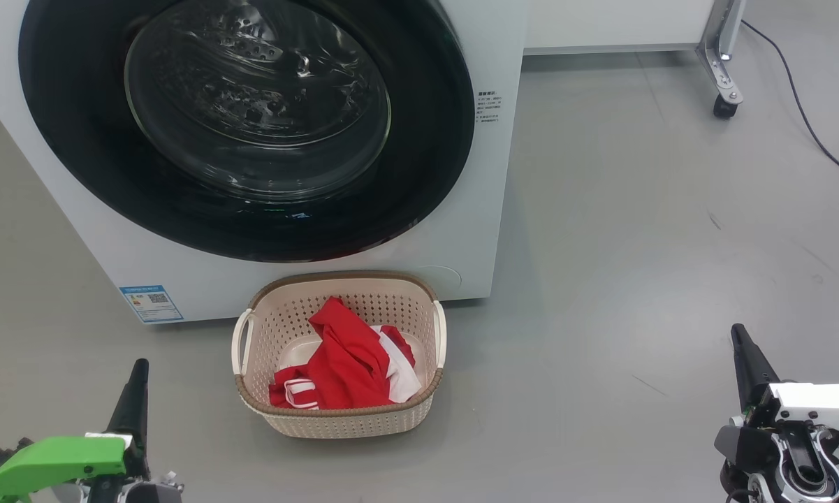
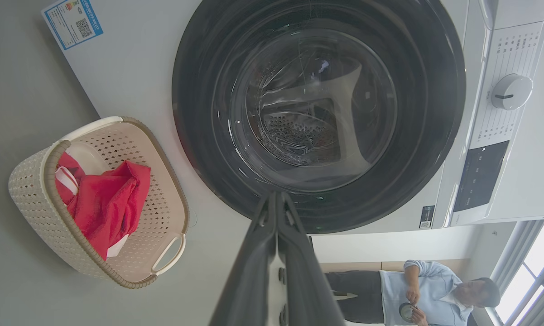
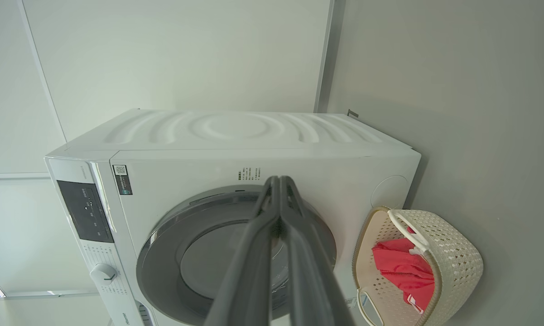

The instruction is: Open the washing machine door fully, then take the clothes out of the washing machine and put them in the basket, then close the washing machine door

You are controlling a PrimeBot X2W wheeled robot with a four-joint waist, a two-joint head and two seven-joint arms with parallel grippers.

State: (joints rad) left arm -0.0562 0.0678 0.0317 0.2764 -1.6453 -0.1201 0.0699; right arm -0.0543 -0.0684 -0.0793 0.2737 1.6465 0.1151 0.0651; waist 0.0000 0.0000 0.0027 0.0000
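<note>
The head view's top edge cuts off the upper part of the washing machine door [image 1: 251, 119] and the washing machine [image 1: 483, 209]. The print on its blue sticker [image 1: 151, 303] is too small to read. The basket [image 1: 342, 423] wall hides the lower part of the clothes [image 1: 342, 363]. In the left wrist view the bottom edge cuts off a person [image 2: 416, 290].

Wore a bright green shell [image 1: 56, 461] behind the left claw [image 1: 140, 366], white housing [image 1: 819, 401] behind the right claw [image 1: 738, 331]; ended in long dark fingers [image 1: 130, 409].
</note>
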